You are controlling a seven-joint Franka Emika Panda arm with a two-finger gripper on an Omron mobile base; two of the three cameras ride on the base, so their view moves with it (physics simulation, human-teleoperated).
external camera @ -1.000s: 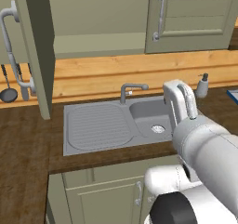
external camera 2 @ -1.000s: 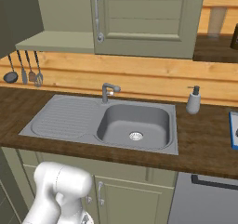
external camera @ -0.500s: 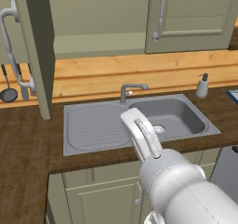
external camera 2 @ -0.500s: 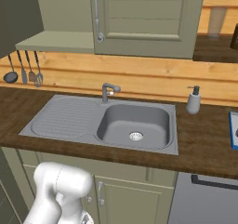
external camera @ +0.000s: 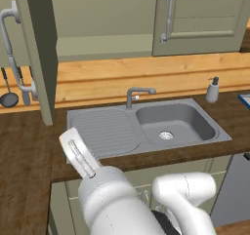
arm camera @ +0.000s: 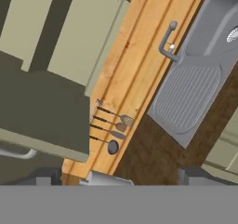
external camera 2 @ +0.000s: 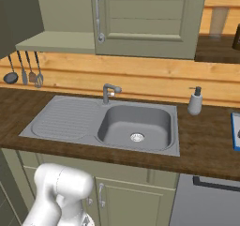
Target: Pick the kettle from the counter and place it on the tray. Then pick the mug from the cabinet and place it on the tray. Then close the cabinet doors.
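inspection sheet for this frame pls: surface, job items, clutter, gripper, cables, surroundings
Surface: dark wood counter with a grey sink set in it.
Job's things: blue-rimmed tray at the right edge, mostly cut off; left cabinet door open, right cabinet door shut; kettle on the counter, partly seen; mug: nothing seen.
Clutter: soap bottle beside the sink; utensils hanging on the wall.
Gripper: open, holding nothing.
Cables: nothing seen.
Surroundings: faucet, low cupboards.

Sink (external camera 2: 136, 126) set in counter (external camera 2: 206, 145); soap bottle (external camera 2: 194, 101) right of sink.
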